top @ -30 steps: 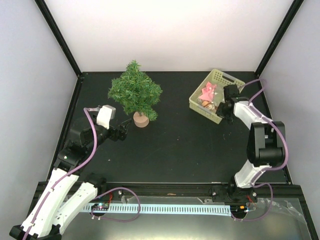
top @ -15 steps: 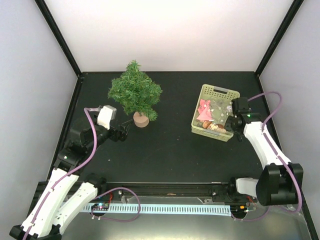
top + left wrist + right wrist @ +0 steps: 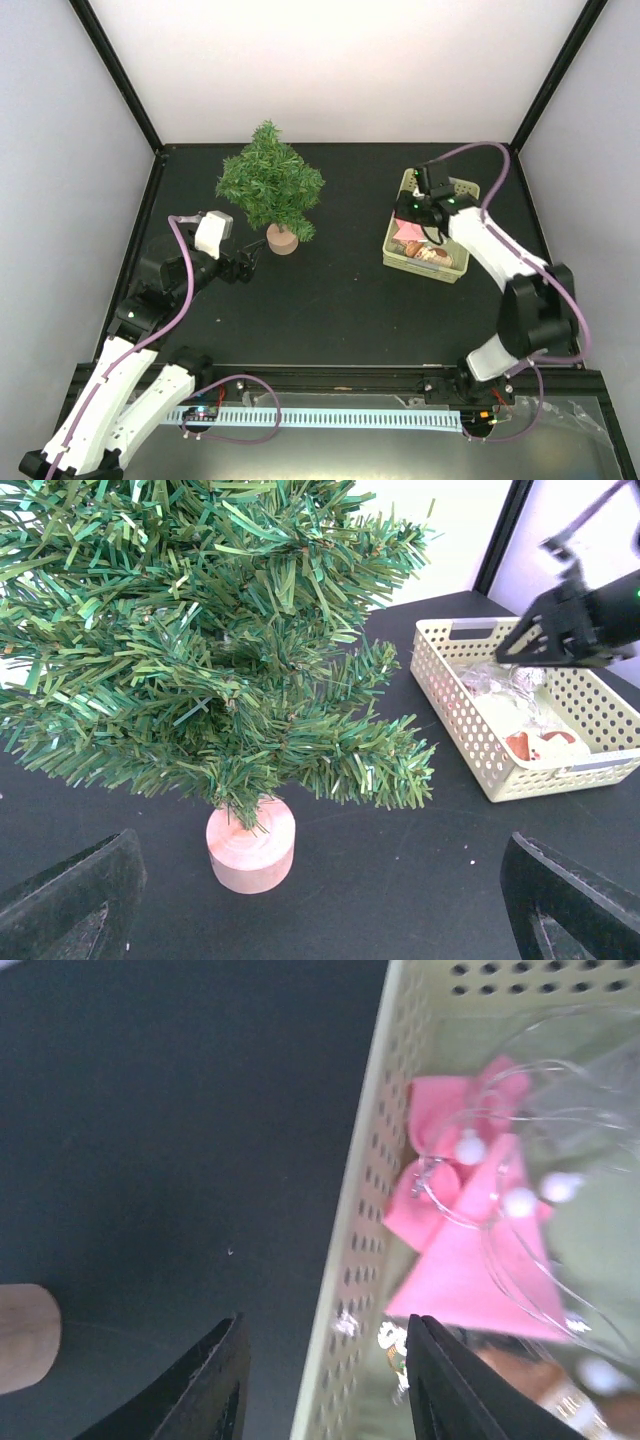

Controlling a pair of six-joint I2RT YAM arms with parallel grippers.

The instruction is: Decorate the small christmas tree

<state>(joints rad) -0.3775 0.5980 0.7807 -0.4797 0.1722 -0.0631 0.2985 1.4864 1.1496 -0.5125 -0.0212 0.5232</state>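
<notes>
Where the white walls meet at the back, the big black table (image 3: 340, 300) lies flat and holds everything.

The small christmas tree (image 3: 270, 185) stands up straight at the back of the table, on the left side. It is bushy and dark green. Its short trunk sits in a round base of light wood (image 3: 250, 845).

The pale green basket (image 3: 425, 268) sits at the back on the right side, well apart from the tree. Its walls are full of little holes.

The left hand (image 3: 247, 263) is high over the table, just in front of the tree's base and a bit to the left. It points at the base but does not touch it. Its two fingers are spread as wide as they go, and there is nothing in between them.

The right hand (image 3: 325, 1335) is over the left wall of the basket. Its fingers are partly apart. One finger is on the table side of the wall and one is on the inside. It holds nothing. I cannot tell if the fingers touch the wall.

Inside the basket lies a pink bow (image 3: 460, 1230), close to that wall. A thin clear string with white beads (image 3: 520, 1200) loops over the bow. A small red-brown and white thing (image 3: 540, 748) lies at the near end of the basket.
</notes>
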